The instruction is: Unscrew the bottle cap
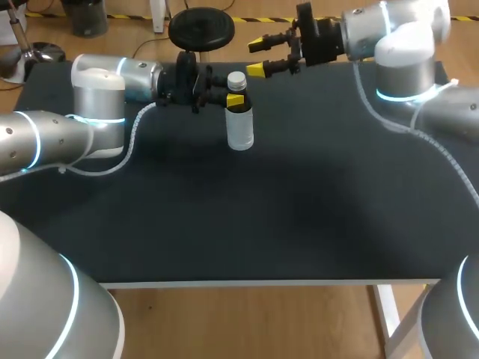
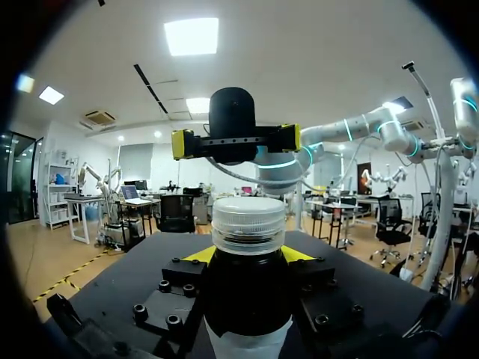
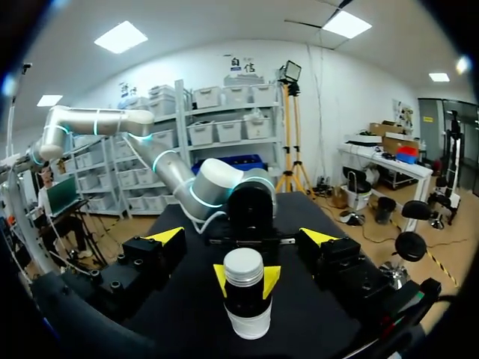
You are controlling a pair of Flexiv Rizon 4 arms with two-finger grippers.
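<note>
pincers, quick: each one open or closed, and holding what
Left pincer: closed on the bottle, below its cap.
Right pincer: open, holding nothing.

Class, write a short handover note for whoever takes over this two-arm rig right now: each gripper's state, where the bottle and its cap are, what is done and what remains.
The left gripper is shut on the dark plastic bottle just below its cap, holding it upright on the black table.
The right gripper is open, in the air beyond the bottle and facing it, touching nothing.
The white ribbed screw cap sits on the bottle's neck.
Done: bottle secured.
Left: bring the right gripper onto the cap, close, unscrew and lift it off.
</note>
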